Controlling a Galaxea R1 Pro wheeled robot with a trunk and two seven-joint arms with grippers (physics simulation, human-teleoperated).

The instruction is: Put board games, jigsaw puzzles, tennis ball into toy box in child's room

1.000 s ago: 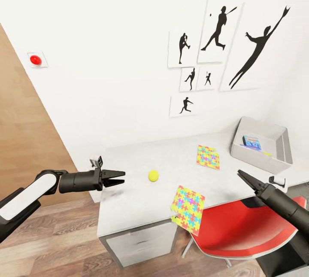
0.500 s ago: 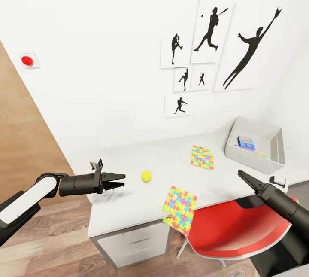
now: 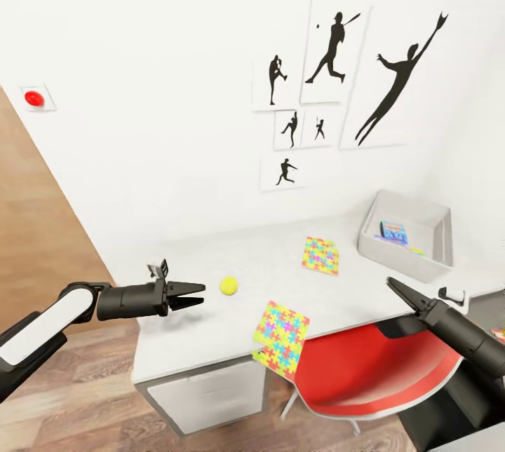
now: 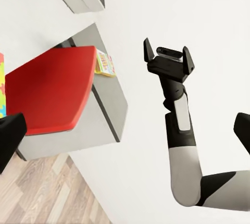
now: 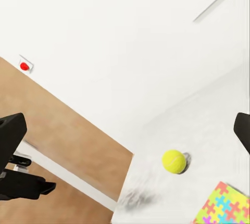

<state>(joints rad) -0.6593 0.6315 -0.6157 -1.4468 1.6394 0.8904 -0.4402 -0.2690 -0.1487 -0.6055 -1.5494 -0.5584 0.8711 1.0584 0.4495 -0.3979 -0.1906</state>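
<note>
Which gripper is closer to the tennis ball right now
Left. The left gripper sits just beside the tennis ball, fingers pointing at it; the right gripper is far across the table.

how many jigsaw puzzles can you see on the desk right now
2. One jigsaw puzzle lies flat on the table, near the toy box. The other puzzle hangs over the table's front edge, by the red chair.

Matt speckled table (image 3: 210,340) – glossy red chair (image 3: 379,375), wood-grain floor (image 3: 77,396).
</note>
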